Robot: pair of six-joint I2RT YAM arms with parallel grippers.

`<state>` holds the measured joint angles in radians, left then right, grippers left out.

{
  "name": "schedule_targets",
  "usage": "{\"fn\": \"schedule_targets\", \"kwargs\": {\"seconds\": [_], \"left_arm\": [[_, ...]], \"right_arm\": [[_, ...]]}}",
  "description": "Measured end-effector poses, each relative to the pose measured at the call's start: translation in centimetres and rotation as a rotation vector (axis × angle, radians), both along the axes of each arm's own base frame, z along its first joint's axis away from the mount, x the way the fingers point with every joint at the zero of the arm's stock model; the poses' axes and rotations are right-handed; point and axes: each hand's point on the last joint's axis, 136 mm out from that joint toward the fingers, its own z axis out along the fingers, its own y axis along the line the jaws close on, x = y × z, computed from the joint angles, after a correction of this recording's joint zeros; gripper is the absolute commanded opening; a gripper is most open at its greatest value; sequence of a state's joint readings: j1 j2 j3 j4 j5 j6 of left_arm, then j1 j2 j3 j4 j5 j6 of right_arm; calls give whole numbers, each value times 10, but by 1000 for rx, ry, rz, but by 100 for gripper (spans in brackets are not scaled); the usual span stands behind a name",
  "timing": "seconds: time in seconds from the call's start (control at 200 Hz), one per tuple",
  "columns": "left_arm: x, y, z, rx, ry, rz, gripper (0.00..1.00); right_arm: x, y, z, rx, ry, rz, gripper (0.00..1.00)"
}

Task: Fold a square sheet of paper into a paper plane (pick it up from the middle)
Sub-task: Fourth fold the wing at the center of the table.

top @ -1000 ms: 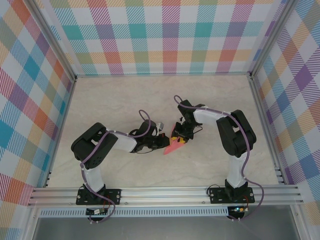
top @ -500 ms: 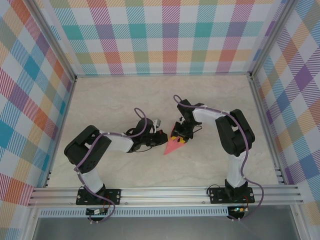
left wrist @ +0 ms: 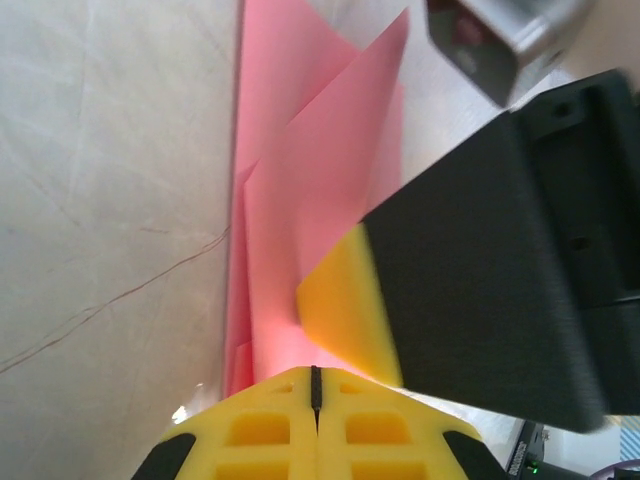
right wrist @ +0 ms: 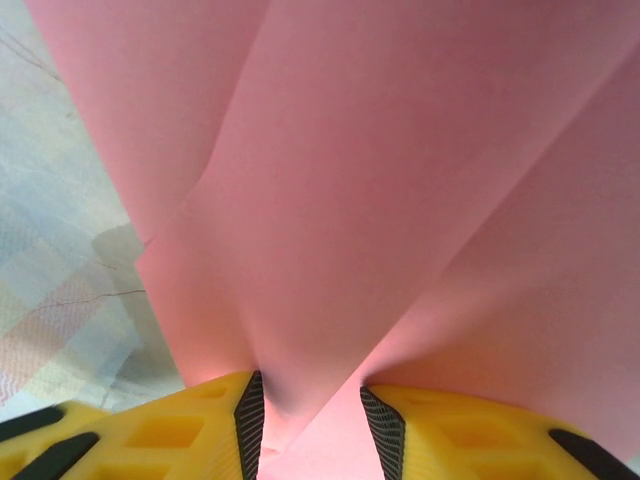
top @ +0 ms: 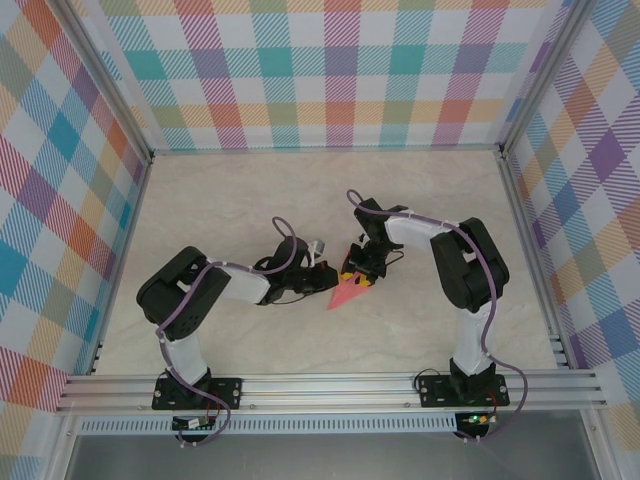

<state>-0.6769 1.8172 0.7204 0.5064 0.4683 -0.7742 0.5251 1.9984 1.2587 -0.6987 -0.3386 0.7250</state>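
Salmon-pink paper plane (top: 346, 293), right claw (right wrist: 305, 400) part open around it, left claw (left wrist: 315, 382) clenched alongside.

Overhead looking down, wrist cameras close, sharing the paper plane (top: 348, 292)

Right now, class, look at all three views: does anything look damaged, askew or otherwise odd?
Nothing is torn or spilled. The one oddity: the folded pink paper, between the left hand and right hand, has layers fanning apart instead of lying flat. That fits an unfinished fold, not damage.
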Motion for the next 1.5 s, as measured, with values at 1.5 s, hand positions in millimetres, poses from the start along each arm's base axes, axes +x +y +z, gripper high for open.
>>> {"fn": "schedule_targets", "kwargs": {"seconds": [1.5], "left_arm": [[0,-2,-17,79,82,-23,0]], "right_arm": [[6,-10,75,127,-398,-47,32]]}}
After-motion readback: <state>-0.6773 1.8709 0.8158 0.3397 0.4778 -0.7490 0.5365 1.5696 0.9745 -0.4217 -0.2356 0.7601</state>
